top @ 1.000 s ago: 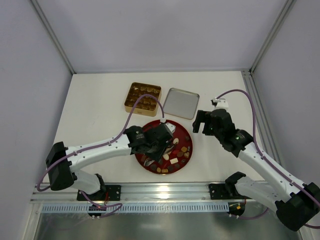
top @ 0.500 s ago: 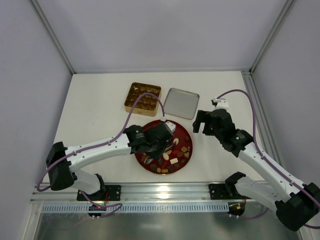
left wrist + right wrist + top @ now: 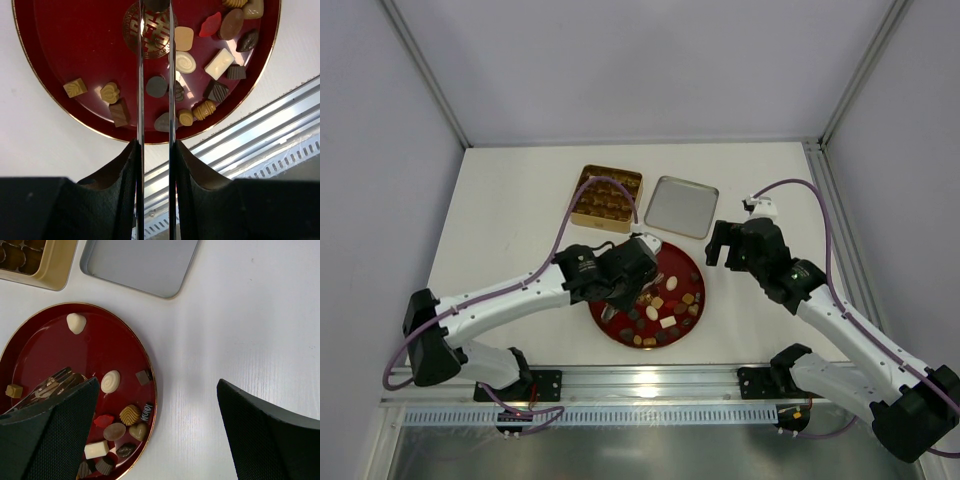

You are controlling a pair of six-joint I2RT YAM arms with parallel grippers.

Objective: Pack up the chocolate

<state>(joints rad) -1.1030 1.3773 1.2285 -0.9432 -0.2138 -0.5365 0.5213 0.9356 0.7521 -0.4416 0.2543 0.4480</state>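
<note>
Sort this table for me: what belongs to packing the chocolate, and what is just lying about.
Part of the job: chocolates, red plate under them, gold tin, left end effector gripping a dark piece.
Lying about: silver lid beside the tin, right end effector open and empty.

The left arm and the right arm are built alike: white tubular links joined by chunky black joint housings, standing on black bases at 7 and 5 o'clock in the overhead view. A purple cable loops loosely along each arm and ends in a white plug by the wrist. A small green light glows on the right forearm joint. The left gripper has thin, shiny metal blades on black textured fingers. The right gripper has broad black wedges with a fine mesh surface.
</note>
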